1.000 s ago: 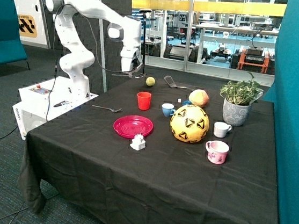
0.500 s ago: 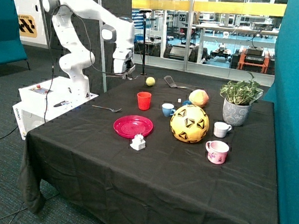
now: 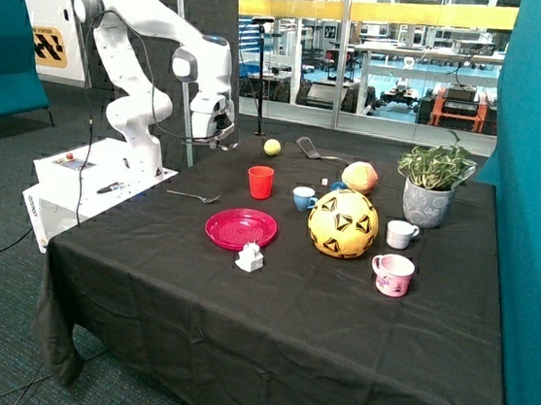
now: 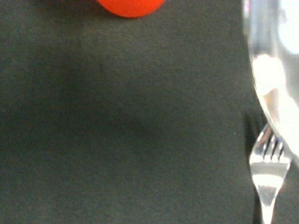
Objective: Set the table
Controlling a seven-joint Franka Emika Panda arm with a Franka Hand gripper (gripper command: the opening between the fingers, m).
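Observation:
A silver fork (image 3: 194, 196) lies on the black tablecloth near the table edge on the robot's side. A red plate (image 3: 241, 229) lies beside it, toward the middle. A red cup (image 3: 260, 182) and a small blue cup (image 3: 303, 198) stand behind the plate. My gripper (image 3: 219, 139) hangs in the air above the table's back corner, up and behind the fork, holding a silver utensil. The wrist view shows the fork's tines (image 4: 267, 156) and the red cup's edge (image 4: 131, 6). A pale blurred shape (image 4: 275, 70) covers part of the fork; I cannot tell what it is.
A yellow soccer ball (image 3: 343, 224), an orange ball (image 3: 359, 177), a tennis ball (image 3: 272, 147) and a spatula (image 3: 310, 149) are on the table. A potted plant (image 3: 431, 188), a white cup (image 3: 401, 234), a pink mug (image 3: 392, 274) and a small white object (image 3: 250, 257) are there too.
The arm has swung away from the tennis ball toward the fork's side of the table. Nothing on the table has moved.

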